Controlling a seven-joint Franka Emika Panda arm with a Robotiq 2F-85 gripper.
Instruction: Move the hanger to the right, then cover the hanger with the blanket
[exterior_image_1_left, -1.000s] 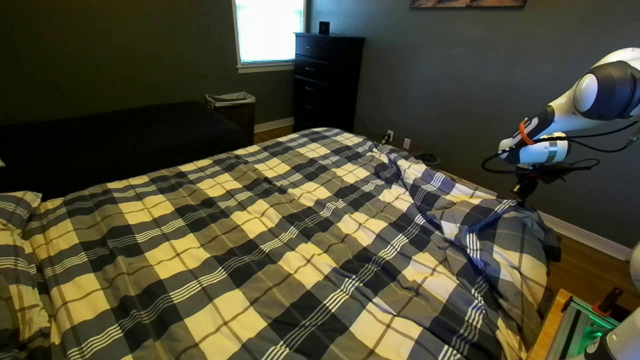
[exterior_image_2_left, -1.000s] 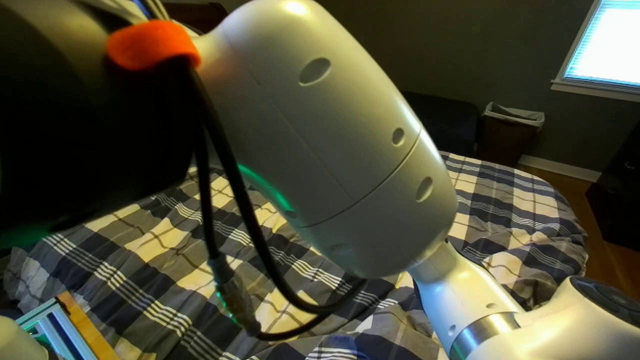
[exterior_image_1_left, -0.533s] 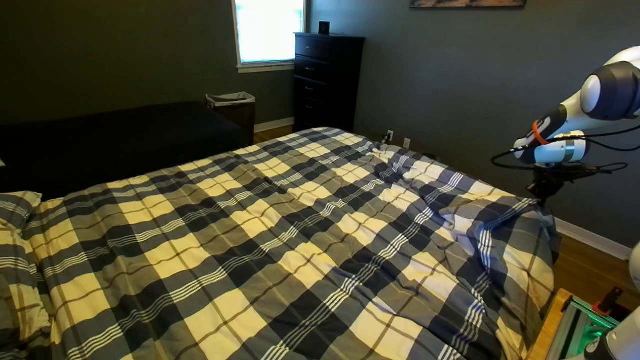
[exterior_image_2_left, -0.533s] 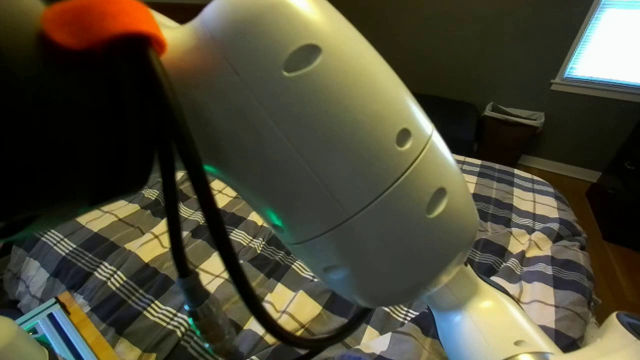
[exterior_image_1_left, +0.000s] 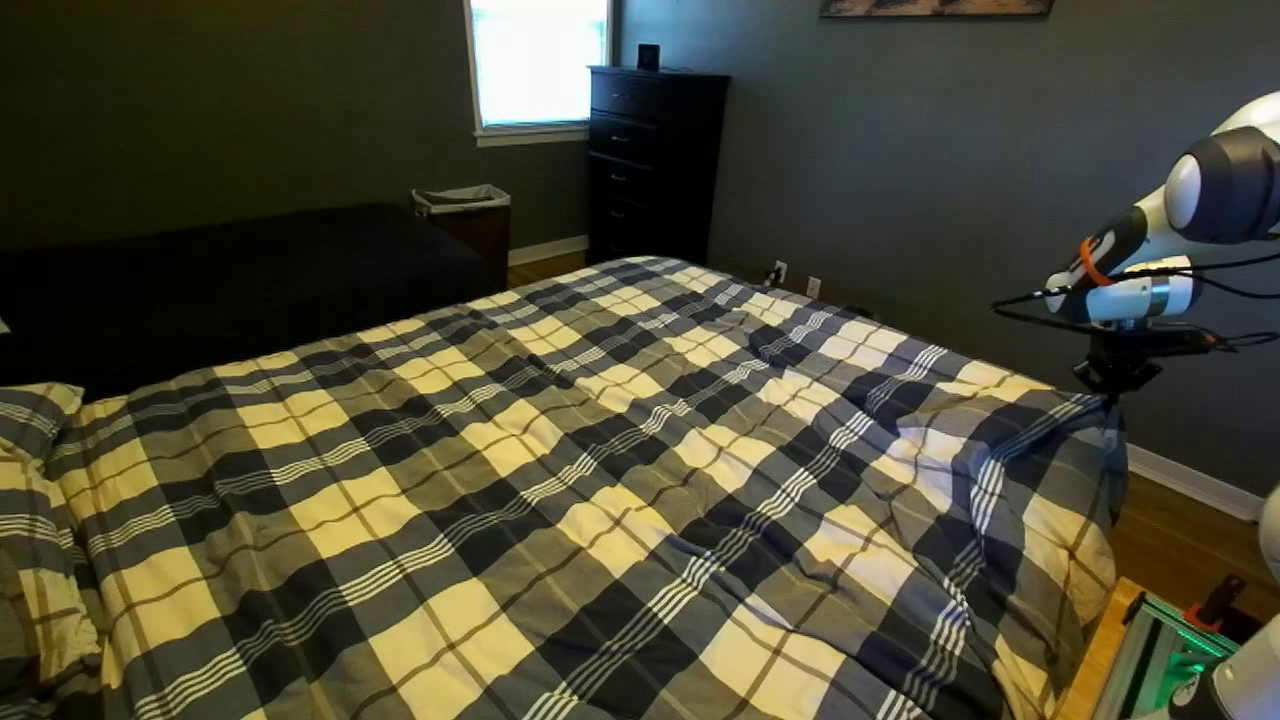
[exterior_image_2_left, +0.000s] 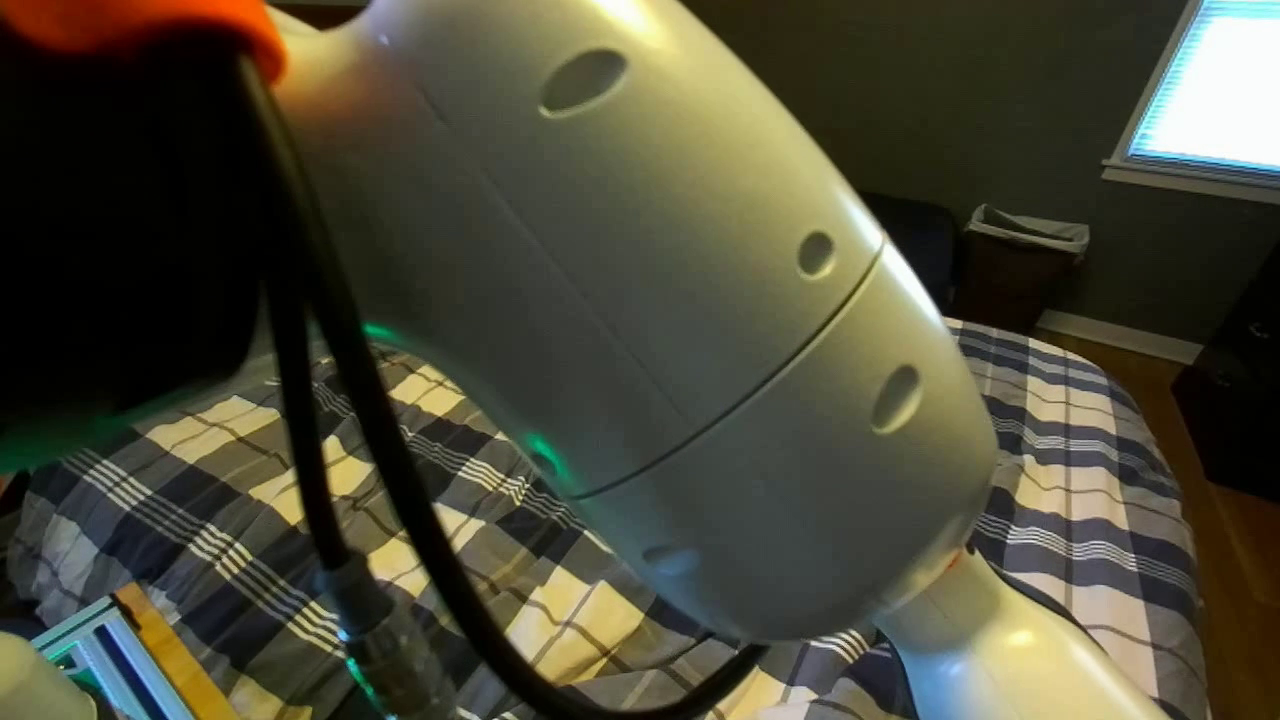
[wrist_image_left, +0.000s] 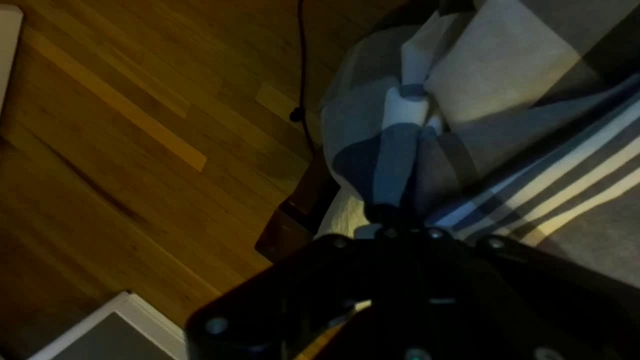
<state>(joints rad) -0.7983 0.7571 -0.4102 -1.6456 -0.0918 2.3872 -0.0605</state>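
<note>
In the wrist view, the gripper (wrist_image_left: 394, 216) is closed tight on a bunched fold of the plaid blanket (wrist_image_left: 475, 140), which stretches from it toward 12 through 3 o'clock, with wood floor (wrist_image_left: 150, 165) farther below toward 10. In an exterior view the plaid blanket spreads across the foreground, its gripped part at 3 o'clock; past it stand a brown bin (exterior_image_1_left: 485, 240) at 10, a dark dresser (exterior_image_1_left: 650, 165) at 12 and a bright window (exterior_image_1_left: 540, 62) at 11.
</note>
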